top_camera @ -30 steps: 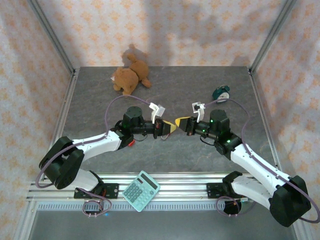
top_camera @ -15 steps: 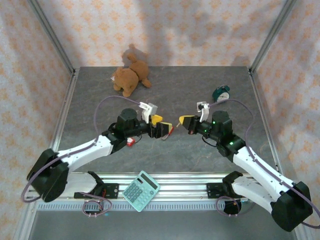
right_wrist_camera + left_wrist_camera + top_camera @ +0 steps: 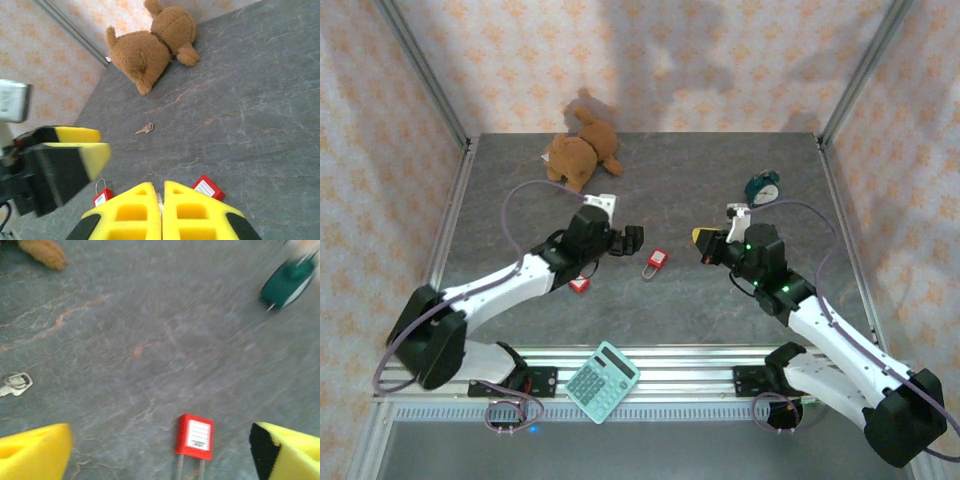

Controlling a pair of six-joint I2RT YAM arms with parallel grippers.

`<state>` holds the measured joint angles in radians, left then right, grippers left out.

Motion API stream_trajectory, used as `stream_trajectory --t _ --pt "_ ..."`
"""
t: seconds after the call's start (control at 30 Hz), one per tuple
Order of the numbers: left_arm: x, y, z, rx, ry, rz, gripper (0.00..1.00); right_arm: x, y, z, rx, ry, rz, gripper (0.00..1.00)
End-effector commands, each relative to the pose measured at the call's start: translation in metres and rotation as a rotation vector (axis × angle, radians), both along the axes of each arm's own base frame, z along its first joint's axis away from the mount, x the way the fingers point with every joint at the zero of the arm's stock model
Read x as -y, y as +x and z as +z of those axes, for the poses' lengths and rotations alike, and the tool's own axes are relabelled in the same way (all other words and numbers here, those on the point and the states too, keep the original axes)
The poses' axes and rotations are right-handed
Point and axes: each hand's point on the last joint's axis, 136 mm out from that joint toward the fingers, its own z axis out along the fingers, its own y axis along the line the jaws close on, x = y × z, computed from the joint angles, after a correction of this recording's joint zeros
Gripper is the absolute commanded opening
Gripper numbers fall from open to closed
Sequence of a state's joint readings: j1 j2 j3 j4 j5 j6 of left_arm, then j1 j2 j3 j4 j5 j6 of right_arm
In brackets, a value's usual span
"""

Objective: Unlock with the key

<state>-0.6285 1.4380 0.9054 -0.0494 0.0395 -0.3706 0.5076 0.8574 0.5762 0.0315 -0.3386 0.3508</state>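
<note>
1. White links and black joints are seen on the left arm (image 3: 505,285) and right arm (image 3: 835,330).
2. Lilac cables (image 3: 520,190) are looped along both.
3. Yellow foam pads (image 3: 132,215) with moulded recesses are fitted on black fingers of the left gripper (image 3: 631,241) and right gripper (image 3: 703,243).
4. Green lights (image 3: 782,291) are lit on the right arm.

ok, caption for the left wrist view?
Left gripper open, facing a red padlock lying on the table, loose key nearby.

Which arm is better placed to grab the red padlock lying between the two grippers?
Left, probably: the left gripper has its jaws open, with the red padlock lying between its pads in the left wrist view. The right gripper is shut.
</note>
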Motion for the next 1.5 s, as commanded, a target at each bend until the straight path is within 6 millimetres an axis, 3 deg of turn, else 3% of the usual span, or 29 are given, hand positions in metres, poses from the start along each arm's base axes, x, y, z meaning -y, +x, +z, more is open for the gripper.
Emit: stream_trajectory --t 0.0,0.17,0.4,0.57,0.87,1.47 --pt "0.002 -0.009 -0.021 -0.135 0.244 -0.028 0.77 0.012 -0.001 0.001 0.007 -0.026 -0.059 0.06" --pt "0.019 -0.017 -0.044 -0.274 0.576 -0.123 0.73 0.024 -0.005 -0.002 0.002 -0.078 -0.093 0.06" --pt "0.051 -0.026 -0.062 -0.452 0.626 -0.297 0.70 0.035 -0.013 -0.001 0.008 -0.094 -0.123 0.05" --pt "0.055 -0.032 -0.088 -0.591 0.704 -0.373 0.68 0.033 -0.016 0.001 0.012 -0.090 -0.103 0.05" --pt "0.072 -0.037 -0.112 -0.694 0.621 -0.404 0.67 0.033 -0.016 0.000 0.022 -0.093 -0.097 0.05" --pt "0.071 -0.014 -0.132 -0.750 0.547 -0.354 0.58 0.031 -0.017 -0.004 0.021 -0.089 -0.090 0.05"
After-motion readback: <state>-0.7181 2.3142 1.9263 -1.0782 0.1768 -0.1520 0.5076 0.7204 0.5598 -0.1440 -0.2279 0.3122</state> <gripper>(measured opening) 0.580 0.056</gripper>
